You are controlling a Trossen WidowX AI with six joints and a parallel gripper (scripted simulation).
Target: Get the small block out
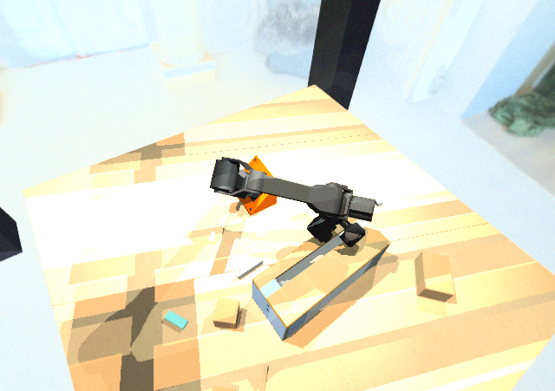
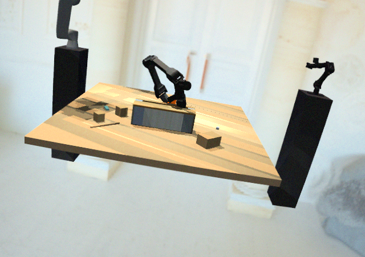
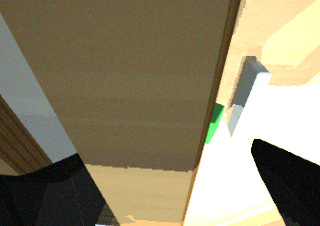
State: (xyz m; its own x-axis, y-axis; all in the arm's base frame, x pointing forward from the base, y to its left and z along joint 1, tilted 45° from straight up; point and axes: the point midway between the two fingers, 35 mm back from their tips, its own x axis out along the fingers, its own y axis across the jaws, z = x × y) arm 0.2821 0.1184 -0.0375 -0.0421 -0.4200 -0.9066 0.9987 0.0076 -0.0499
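The box point(image 1: 329, 283) point(image 2: 162, 120) point(image 3: 135, 86) stands upright on the table, with a long slot in its wooden top. Its front looks dark blue-grey in the exterior view, and no block can be made out through it. My gripper point(image 1: 336, 234) point(image 2: 180, 102) point(image 3: 187, 141) is open and empty, low over the slot's far right end in the top view. In the wrist view the box top lies between the fingers. A small green piece point(image 3: 215, 123) shows just past the box's edge, partly hidden by it; I cannot tell whether it is the block.
A pale bar point(image 3: 252, 91) lies beside the box; a bar point(image 1: 250, 269) also shows in the top view. Wooden blocks point(image 1: 434, 272) point(image 1: 226, 313) point(image 2: 209, 139) stand off both ends. A teal slab point(image 1: 176, 319) point(image 2: 106, 108), a thin stick point(image 2: 104, 125) and a tiny cube point(image 2: 217, 127) lie farther out.
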